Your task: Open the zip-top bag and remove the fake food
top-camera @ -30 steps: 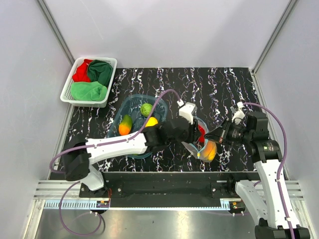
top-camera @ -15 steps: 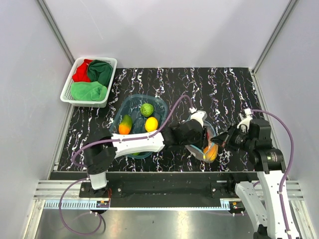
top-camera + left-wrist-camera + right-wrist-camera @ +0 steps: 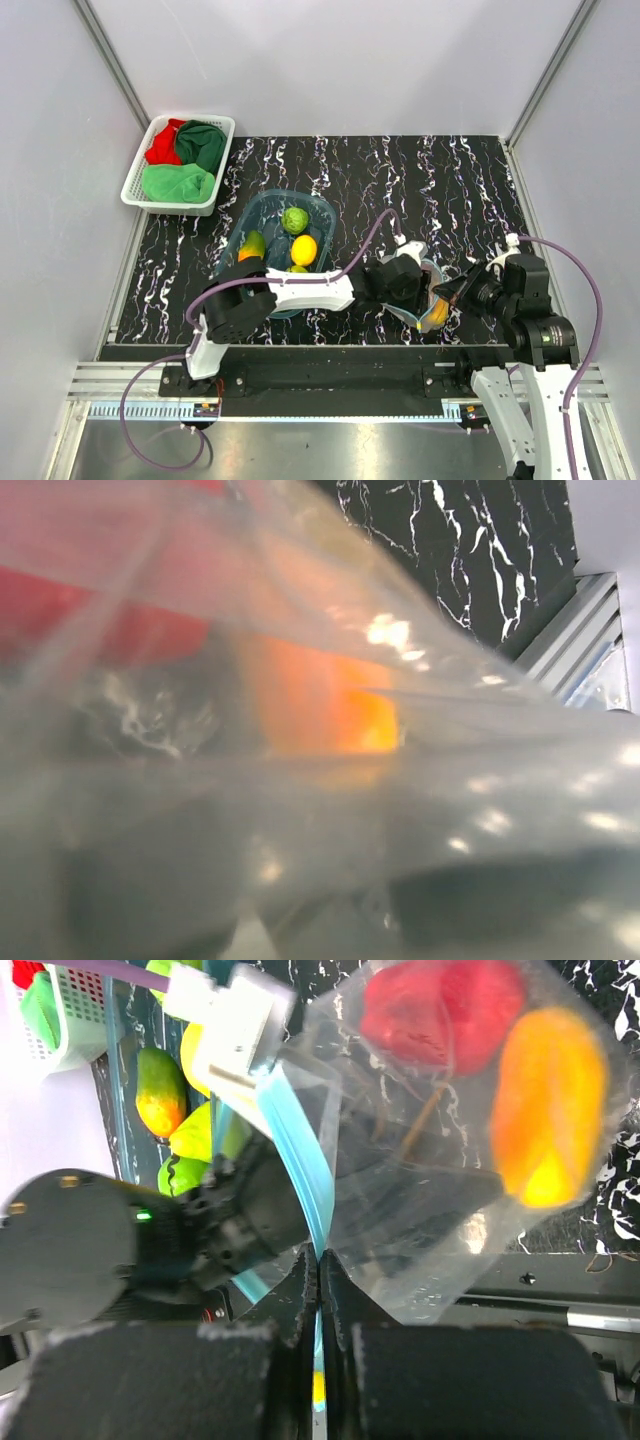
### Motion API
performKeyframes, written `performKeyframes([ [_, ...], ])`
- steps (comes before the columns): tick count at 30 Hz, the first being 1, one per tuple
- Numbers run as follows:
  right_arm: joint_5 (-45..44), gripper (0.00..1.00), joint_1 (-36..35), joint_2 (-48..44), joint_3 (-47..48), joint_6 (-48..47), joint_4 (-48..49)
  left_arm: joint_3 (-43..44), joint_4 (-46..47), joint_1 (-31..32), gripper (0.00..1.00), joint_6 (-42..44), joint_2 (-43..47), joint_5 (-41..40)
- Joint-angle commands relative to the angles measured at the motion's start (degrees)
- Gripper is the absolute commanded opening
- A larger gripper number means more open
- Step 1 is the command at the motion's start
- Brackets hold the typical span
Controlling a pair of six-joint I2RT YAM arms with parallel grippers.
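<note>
From above: bag (image 3: 430,298) at near edge of table (image 3: 450,180), between left end effector (image 3: 412,286) and right end effector (image 3: 458,292).

Left wrist: blurred film over red and orange food (image 3: 320,705); grip unreadable.

Right wrist: clenched on zip strip (image 3: 305,1175). Floppy, slick, light; best held there.

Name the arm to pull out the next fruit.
Left. The left claw sits inside the clear zip-top plastic bag beside the red plastic fruit and orange plastic fruit; the right claw pinches the teal zip strip.
</note>
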State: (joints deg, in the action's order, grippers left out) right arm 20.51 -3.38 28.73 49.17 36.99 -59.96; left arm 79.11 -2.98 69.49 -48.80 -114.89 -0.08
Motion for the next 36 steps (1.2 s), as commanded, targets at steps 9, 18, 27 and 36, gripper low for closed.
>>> performKeyframes([
  [9,2.3,0.00,-0.2,0.7,3.3,1.1,-0.9,0.5,7.3,1.4,0.66,-6.2,-1.5,-7.6],
  [18,28.5,0.00,-3.6,7.8,-2.8,1.0,13.3,-11.7,-2.8,1.4,0.73,-4.2,16.5,-23.6],
  [27,25.3,0.00,-5.0,10.2,1.5,-0.6,14.0,-13.4,-9.0,1.3,0.74,-1.0,24.9,-21.8],
  [36,17.0,0.00,-5.0,9.2,-2.3,-5.1,8.9,-4.7,-9.2,1.4,0.52,-2.8,11.7,-15.9],
])
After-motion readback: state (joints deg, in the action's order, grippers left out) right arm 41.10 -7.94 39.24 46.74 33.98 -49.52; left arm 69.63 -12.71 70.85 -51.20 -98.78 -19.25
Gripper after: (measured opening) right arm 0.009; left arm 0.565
